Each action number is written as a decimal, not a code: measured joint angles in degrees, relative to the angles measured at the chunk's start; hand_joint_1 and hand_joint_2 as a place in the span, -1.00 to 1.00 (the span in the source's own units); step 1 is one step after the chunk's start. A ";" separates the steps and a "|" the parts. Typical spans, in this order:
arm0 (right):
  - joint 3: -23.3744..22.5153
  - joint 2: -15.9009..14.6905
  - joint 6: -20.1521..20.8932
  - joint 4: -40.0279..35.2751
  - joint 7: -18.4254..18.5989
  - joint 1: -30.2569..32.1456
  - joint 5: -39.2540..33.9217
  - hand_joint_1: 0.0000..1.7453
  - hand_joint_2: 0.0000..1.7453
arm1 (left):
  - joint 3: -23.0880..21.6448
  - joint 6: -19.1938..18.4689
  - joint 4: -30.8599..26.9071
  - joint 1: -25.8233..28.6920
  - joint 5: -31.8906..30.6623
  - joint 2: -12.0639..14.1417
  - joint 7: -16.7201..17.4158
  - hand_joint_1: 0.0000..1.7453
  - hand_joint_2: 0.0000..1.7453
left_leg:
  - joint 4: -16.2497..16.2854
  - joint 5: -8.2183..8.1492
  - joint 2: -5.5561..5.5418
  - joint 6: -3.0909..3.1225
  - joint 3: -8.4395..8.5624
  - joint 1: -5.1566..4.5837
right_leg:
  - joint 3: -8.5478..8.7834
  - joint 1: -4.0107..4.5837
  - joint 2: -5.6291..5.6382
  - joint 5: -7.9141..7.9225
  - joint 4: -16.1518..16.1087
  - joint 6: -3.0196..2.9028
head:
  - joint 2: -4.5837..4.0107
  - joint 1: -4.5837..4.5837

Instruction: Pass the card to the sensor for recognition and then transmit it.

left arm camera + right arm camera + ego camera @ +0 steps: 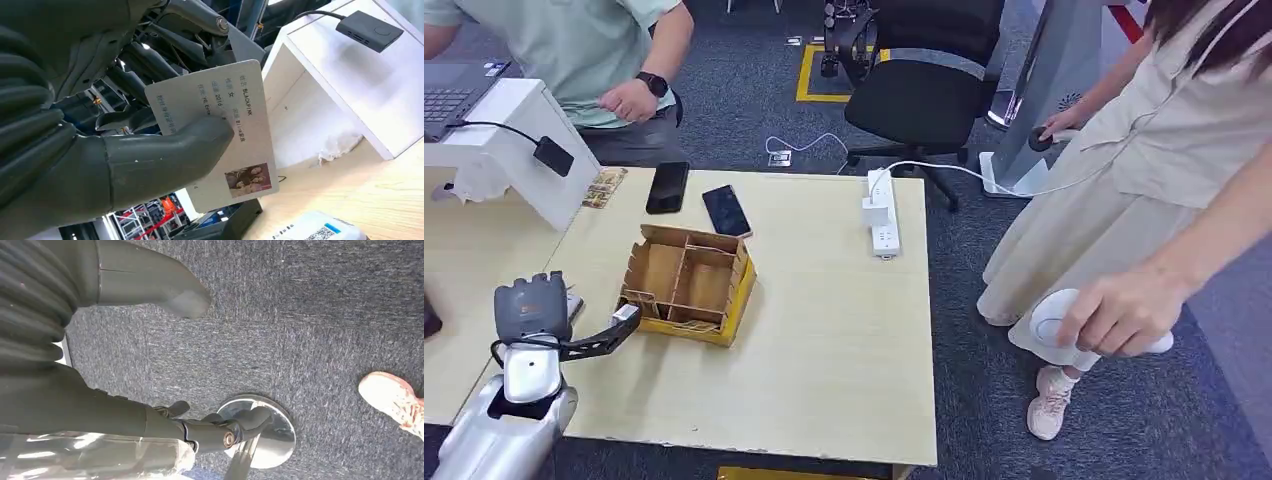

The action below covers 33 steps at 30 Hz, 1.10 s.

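Card (220, 135): I see it pinched under the thumb of my left hand (529, 310), raised above the table (844, 340) edge nearest me. My right hand (125, 365) hangs over carpet, fingers apart, holding nothing. Beyond the card lies a cardboard box (689, 283). Farther left, the sensor (369, 30) rests on a white stand (524, 150).

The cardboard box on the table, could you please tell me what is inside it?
The cardboard box is split by dividers into open compartments, and the ones facing the head camera look empty. The near wall hides the floor along the front edge, so something flat there cannot be ruled out.
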 joint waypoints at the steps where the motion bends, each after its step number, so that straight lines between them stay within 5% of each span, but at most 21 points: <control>1: 0.00 0.00 0.00 0.00 0.00 0.00 0.00 -1.00 1.00 | -0.02 0.07 0.00 0.00 0.00 0.00 0.02 1.00 1.00 | 0.00 0.00 0.00 0.00 0.00 0.00 | 0.00 0.00 0.00 0.00 0.00 0.00 | 0.02 0.00; 14: 0.31 0.00 -0.09 -0.15 0.02 0.01 -0.46 -1.00 1.00 | -1.05 0.11 0.68 -1.02 0.00 0.13 0.04 1.00 1.00 | 0.00 0.00 0.00 0.00 0.00 0.00 | 0.00 0.00 0.00 0.00 0.00 0.00 | 0.02 0.00; 33: 0.35 0.00 -0.44 -2.12 0.11 0.85 -0.87 -1.00 1.00 | -1.07 -0.13 0.83 1.85 0.00 3.91 1.14 1.00 1.00 | 0.00 0.00 -0.02 0.00 -0.02 0.00 | 0.01 0.00 -0.02 0.00 0.00 0.00 | 0.02 0.02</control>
